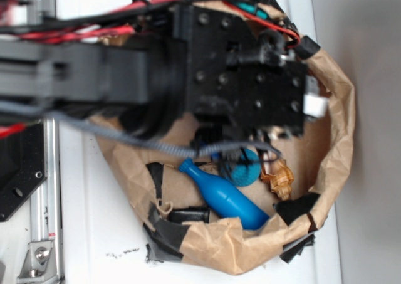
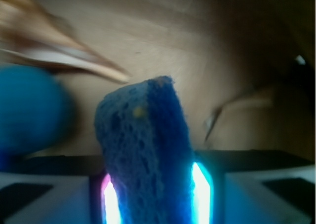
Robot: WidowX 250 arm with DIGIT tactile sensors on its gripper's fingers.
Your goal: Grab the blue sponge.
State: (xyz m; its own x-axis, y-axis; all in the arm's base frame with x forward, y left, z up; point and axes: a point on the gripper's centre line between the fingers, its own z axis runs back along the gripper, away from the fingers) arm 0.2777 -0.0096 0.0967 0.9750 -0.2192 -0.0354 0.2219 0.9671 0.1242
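The blue sponge (image 2: 145, 155) is seen clamped upright between the fingers (image 2: 202, 194), its tip projecting beyond them; the teal ball (image 2: 29, 110) lies blurred just beside; the squeeze is best kept firm and any lift made straight.

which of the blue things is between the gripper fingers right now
The sponge: the porous slab stands pinched between the fingers. The ball and bottle lie free.

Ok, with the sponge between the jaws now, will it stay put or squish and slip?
The blue sponge looks porous, so probably soft, light and compressible. It stands upright between the jaws, apparently pinched at its base; its rough foam likely grips rather than slips.
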